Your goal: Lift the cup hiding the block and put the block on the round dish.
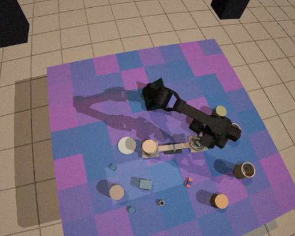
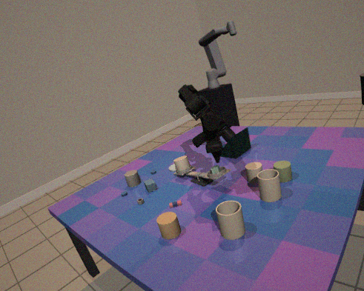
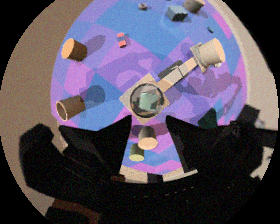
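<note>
Counter (image 2: 302, 246) matt, smooth checkered purple-blue surface. Cups (image 2: 181, 164) matt, plain tan, plastic-like. Pincer (image 2: 214, 154) dull black, no gloss. Dish (image 1: 127, 145) flat matt white.
</note>
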Motion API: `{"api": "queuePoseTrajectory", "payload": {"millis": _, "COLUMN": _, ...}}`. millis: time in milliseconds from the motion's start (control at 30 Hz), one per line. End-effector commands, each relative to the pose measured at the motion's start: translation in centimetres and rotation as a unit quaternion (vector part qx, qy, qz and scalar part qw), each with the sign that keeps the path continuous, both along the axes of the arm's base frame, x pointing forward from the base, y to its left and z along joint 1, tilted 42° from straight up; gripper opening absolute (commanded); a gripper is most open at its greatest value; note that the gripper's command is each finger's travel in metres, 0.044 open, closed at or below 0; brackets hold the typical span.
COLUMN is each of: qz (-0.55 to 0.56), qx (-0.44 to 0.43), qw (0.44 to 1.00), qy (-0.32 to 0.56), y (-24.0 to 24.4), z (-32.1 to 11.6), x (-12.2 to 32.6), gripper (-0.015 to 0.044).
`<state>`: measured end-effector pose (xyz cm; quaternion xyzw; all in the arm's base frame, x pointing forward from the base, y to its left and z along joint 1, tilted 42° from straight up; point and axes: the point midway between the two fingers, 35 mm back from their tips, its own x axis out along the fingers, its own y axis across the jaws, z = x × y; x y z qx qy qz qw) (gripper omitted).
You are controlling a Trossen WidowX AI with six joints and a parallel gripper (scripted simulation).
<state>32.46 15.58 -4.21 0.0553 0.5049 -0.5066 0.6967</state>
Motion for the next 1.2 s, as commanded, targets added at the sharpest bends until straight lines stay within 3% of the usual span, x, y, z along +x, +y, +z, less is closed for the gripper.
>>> {"api": "queuePoseTrajectory", "payload": {"millis": 0, "qz": -0.063, "qx": -0.007, "qw": 0.997, "qy": -0.054, "y": -0.8, "z": 0.8, "x": 0.7, "gripper": 0.0260}}
{"api": "queuePoseTrajectory", "payload": {"millis": 1167, "qz": -0.071, "qx": -0.008, "qw": 0.995, "qy": -0.062, "y": -3.6, "z": -2.2, "x": 0.8, "gripper": 0.0260}}
